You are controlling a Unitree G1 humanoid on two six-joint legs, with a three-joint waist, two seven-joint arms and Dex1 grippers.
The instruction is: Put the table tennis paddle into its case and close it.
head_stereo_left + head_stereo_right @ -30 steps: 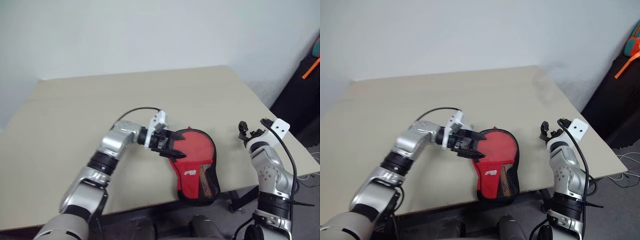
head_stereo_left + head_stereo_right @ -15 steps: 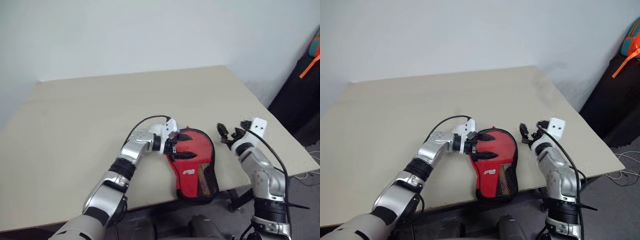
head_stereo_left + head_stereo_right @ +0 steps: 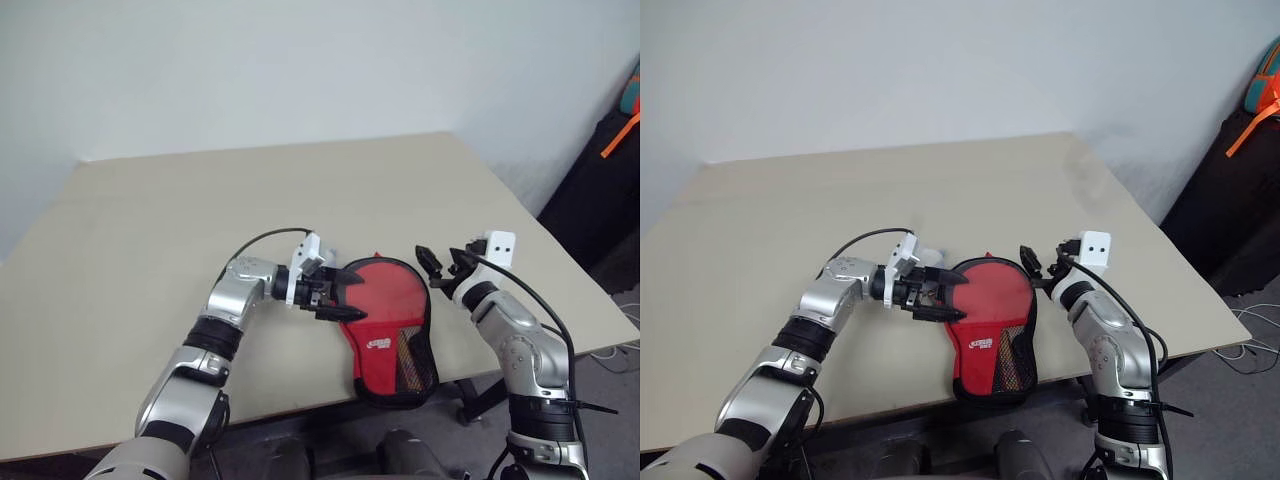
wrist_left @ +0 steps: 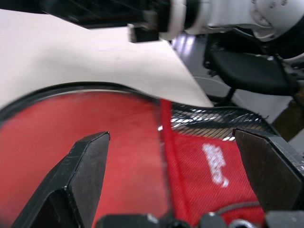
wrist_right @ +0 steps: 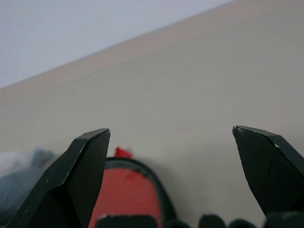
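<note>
The case (image 3: 390, 325) is lying near the table's (image 3: 150, 260) front edge, toward its right corner, its narrow end overhanging that edge. The paddle's round red face appears to be sitting inside the wide end, though paddle and lining are hard to tell apart. The left gripper (image 3: 335, 295) is hovering at the case's left rim, jaws spread wide and gripping nothing. The right gripper (image 3: 442, 265) is hovering just beside the right rim, likewise spread and empty. The step in hand is probably closing. To do it well, one gripper should be pinning the case flat while the other is working along the black edge, avoiding a push that slides the case off the table.
</note>
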